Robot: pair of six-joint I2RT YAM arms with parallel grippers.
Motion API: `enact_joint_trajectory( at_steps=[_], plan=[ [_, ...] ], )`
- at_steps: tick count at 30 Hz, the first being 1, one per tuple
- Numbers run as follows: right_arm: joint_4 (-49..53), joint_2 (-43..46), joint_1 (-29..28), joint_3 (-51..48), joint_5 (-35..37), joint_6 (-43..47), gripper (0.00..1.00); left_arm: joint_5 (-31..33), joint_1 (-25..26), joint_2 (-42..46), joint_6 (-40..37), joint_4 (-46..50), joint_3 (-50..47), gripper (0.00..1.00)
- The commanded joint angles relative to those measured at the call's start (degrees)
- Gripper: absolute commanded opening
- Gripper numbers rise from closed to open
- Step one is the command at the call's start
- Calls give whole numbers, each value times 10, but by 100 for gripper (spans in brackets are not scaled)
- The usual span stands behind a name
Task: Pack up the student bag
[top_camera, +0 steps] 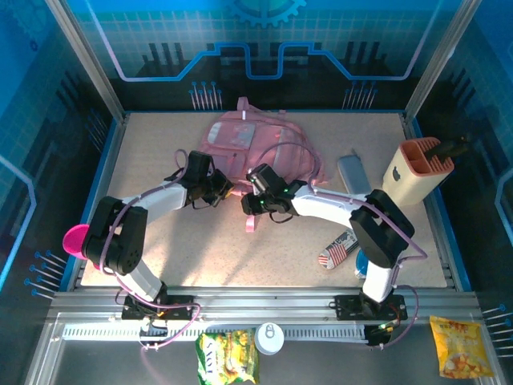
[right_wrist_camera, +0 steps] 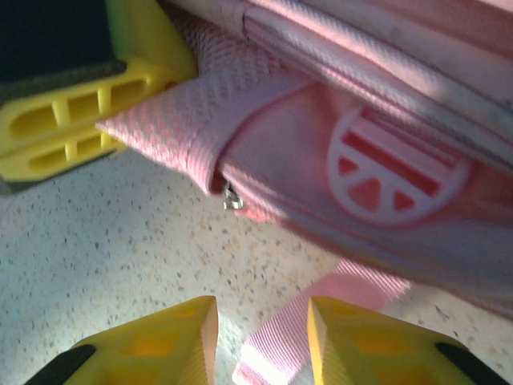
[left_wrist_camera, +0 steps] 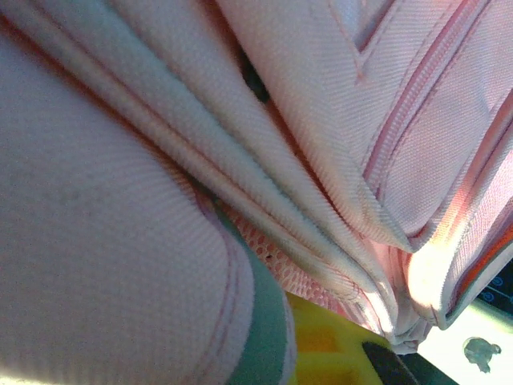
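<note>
Far left, at the table rim, a magenta bowl-shaped thing (top_camera: 74, 241) sits by your left arm's elbow. From there to the bag the tabletop (top_camera: 152, 152) is bare, and so is the wide strip in front of both grippers, save for a pink bag strap.

Your left gripper (top_camera: 221, 191) is pushed against the near left side of the student bag (top_camera: 256, 140). Its wrist camera sees pink folds, piping and zip seams pressed close, with one yellow finger (left_wrist_camera: 329, 353) low in frame; the jaws are almost together.

The bag lies at table centre towards the back wall, straps trailing forward.

Your right gripper (right_wrist_camera: 263, 321) meets it from the near right, jaws apart, with a pink webbing strap (right_wrist_camera: 321, 313) lying on the table below them. A round striped badge (right_wrist_camera: 397, 172) on the bag carries no readable words.

Right of the bag lies a grey pouch-like item (top_camera: 353, 172), possibly a case. Beyond it a beige-and-orange pen holder (top_camera: 417, 170) leans near the right rim, bearing an apple-shaped mark.

Beside your right arm's base lies a stars-and-stripes printed item (top_camera: 338, 250).

Off the table, on the near rail: a green snack packet (top_camera: 228, 357), a white can top (top_camera: 269, 338), an orange packet (top_camera: 459, 346).
</note>
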State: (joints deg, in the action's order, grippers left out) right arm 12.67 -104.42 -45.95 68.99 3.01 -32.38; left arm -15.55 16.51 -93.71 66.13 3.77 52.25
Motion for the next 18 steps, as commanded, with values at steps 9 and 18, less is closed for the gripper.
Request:
enact_joint_trajectory(
  at_steps=[9, 18],
  plan=[
    [-18, -58, -6, 52, 45, -3, 37, -55, 9, 14, -2, -26, 30, 0],
    [-7, -86, -7, 93, 68, -1, 39, -55, 9, 13, -2, -23, 31, 0]
  ],
)
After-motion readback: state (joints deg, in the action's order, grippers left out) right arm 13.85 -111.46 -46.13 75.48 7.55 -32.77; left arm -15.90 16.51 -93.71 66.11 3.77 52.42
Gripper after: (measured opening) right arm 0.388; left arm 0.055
